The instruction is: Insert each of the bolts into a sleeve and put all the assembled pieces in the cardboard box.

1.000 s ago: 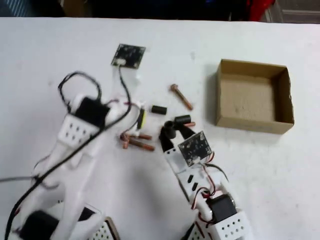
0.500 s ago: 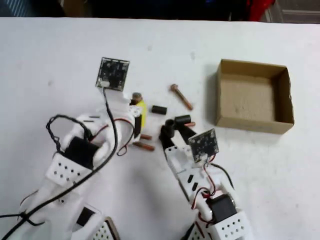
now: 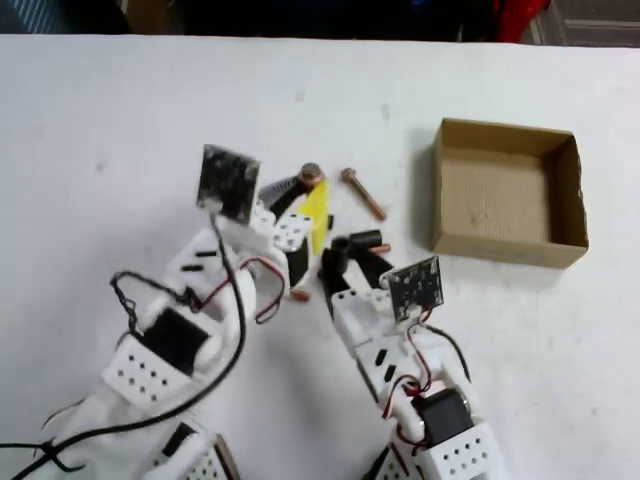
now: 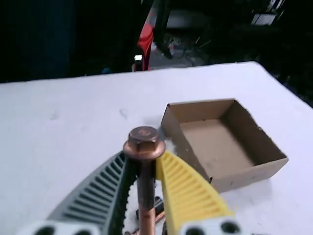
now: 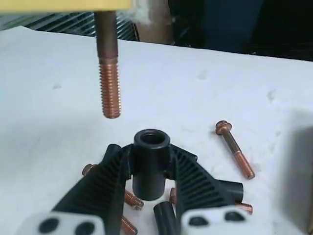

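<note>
Left side: my left jaws are clamped on a bolt (image 4: 145, 186), head up, threads hanging down.
Change on the left: a second ago my left jaws were low over the cluster of bolts at the left of the tabletop (image 3: 100, 120). They have since risen and swung right and farther off, taking the bolt with them.
Left behind: a spare bolt (image 3: 297, 294) lies on the tabletop beside my left arm.
Centre: my right jaws are closed round an upright sleeve (image 5: 150, 164), bore facing up. They have barely shifted over that second.
Bolt to sleeve: the threaded tip hangs higher than the sleeve's mouth and apart from it, not yet in line. In the high view the bolt's head sits left of and beyond the sleeve.
Just right of centre: a second sleeve (image 3: 365, 239) lies on its side, with a copper end at it. I cannot tell whether that is a bolt seated inside.
Farther right: a loose bolt (image 3: 362, 193) lies flat, well apart from my jaws.
Right side: the cardboard box (image 3: 500, 245) stands open, with no assembled piece in it yet.
Meaning: the pick-up is done, I judge. Next comes centring the tip over the bore and lowering it.
</note>
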### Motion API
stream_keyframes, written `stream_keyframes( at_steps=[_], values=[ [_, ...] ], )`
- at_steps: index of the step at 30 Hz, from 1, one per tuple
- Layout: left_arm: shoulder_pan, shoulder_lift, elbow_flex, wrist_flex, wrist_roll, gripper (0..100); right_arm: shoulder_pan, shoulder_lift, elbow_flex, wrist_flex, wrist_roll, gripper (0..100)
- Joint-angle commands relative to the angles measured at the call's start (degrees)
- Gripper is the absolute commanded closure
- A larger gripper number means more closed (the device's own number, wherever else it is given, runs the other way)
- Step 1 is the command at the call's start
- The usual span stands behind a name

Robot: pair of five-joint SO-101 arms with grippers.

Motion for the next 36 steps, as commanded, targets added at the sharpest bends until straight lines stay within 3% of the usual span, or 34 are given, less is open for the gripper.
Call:
stream_keyframes(
  at_steps=[1,5,9,17,36],
  values=[
    [1.9,-5.0,3.3,-9.7,-0.2,98,-0.7,-0.7,0.5,-3.6,-0.1,98.1],
    [2.2,-7.5,8.5,-17.1,-0.4,98,-0.7,-0.7,0.5,-5.1,3.5,98.1],
    [2.2,-9.5,10.5,-19.4,-0.5,98,-0.7,-0.7,0.5,-5.1,7.6,98.1],
    [2.2,-11.8,10.8,-18.0,-0.2,98,-4.2,-0.7,0.5,-4.9,13.7,98.1],
    [3.7,-12.0,10.8,-10.8,-0.2,98,-3.9,-0.7,0.5,-4.8,13.6,98.1]
  ],
)
